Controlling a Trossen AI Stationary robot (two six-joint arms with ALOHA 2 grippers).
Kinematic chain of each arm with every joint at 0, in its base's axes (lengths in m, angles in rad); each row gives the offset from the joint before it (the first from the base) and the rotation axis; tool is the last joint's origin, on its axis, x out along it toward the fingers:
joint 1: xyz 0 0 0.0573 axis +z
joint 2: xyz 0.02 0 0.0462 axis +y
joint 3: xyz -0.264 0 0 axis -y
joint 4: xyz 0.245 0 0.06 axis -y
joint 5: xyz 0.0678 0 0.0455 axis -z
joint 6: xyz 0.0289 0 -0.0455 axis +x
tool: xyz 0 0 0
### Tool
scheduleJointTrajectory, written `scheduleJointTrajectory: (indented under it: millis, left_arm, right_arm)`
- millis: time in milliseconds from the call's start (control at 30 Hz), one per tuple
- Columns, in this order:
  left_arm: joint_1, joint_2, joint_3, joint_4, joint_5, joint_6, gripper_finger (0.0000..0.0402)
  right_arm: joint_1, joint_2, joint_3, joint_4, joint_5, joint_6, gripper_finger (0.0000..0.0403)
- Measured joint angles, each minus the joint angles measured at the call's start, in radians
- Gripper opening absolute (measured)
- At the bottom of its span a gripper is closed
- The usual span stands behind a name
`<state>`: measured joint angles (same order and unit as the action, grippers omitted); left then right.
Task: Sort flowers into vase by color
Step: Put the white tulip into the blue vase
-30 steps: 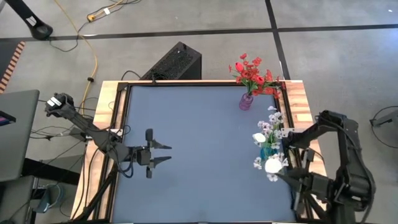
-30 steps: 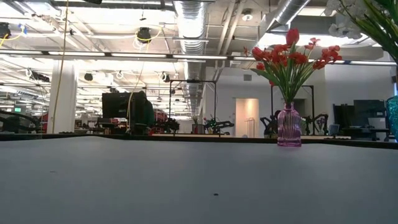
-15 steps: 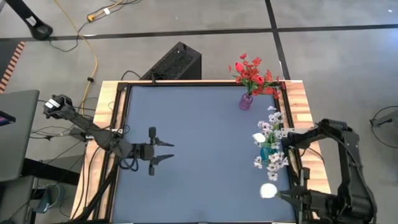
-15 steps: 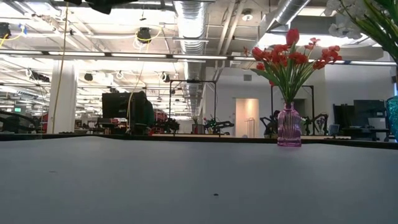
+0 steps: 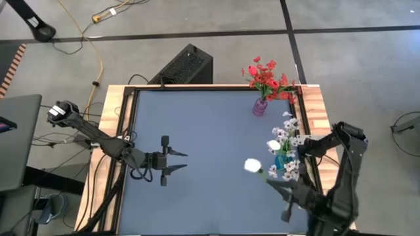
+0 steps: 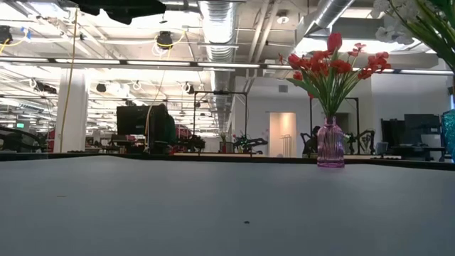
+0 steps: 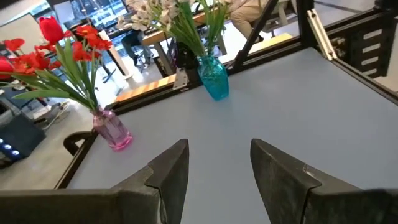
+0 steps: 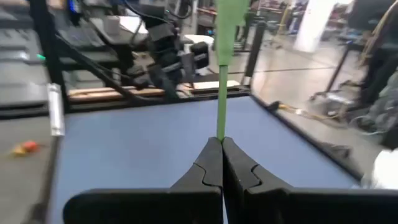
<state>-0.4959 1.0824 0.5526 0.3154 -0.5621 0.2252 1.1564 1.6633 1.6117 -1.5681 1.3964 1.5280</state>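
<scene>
Left tool point(image 5: 178, 162) hangs over table point(image 5: 210, 124) left of middle, fingers apart, empty. Red flowers point(image 5: 268, 77) sit in pink vase point(image 5: 260, 107) at far edge. White flowers point(image 5: 285, 141) in teal vase point(image 5: 282, 159). My right tool point(image 8: 222, 144) pinches white tulip point(image 5: 252, 166) by stem: light, whippy, top-heavy, best gripped low.

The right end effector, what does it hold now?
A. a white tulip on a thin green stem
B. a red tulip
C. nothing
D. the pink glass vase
A: the right end effector is shut on the thin green stem, and the white tulip head shows above the table.
</scene>
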Motion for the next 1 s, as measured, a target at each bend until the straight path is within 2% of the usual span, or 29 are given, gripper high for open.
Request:
scheduleJointTrajectory:
  millis: [100, 367, 633, 833, 1000]
  left_arm:
    - [0.012, 0.000, 0.000, -0.001, -0.003, 0.000, 0.0163]
    - [0.020, 0.000, 0.000, -0.025, 0.001, 0.002, 0.0163]
    - [0.033, 0.000, 0.000, -0.042, 0.000, -0.007, 0.0163]
    - [0.057, 0.000, 0.000, -0.065, -0.001, -0.089, 0.0163]
    - [0.062, 0.000, 0.001, -0.081, -0.002, -0.157, 0.0163]
  right_arm:
    - [-0.041, -0.055, 0.021, -0.001, 0.006, -0.119, 0.0018]
    - [-0.043, -0.316, 0.015, -0.002, 0.050, -0.318, 0.0018]
    - [-0.036, -0.586, -0.110, -0.003, 0.059, -0.394, 0.0018]
    - [0.094, -0.736, -0.280, -0.003, 0.058, -0.407, 0.0018]
    - [0.199, -0.850, -0.452, -0.002, 0.112, -0.335, 0.0018]
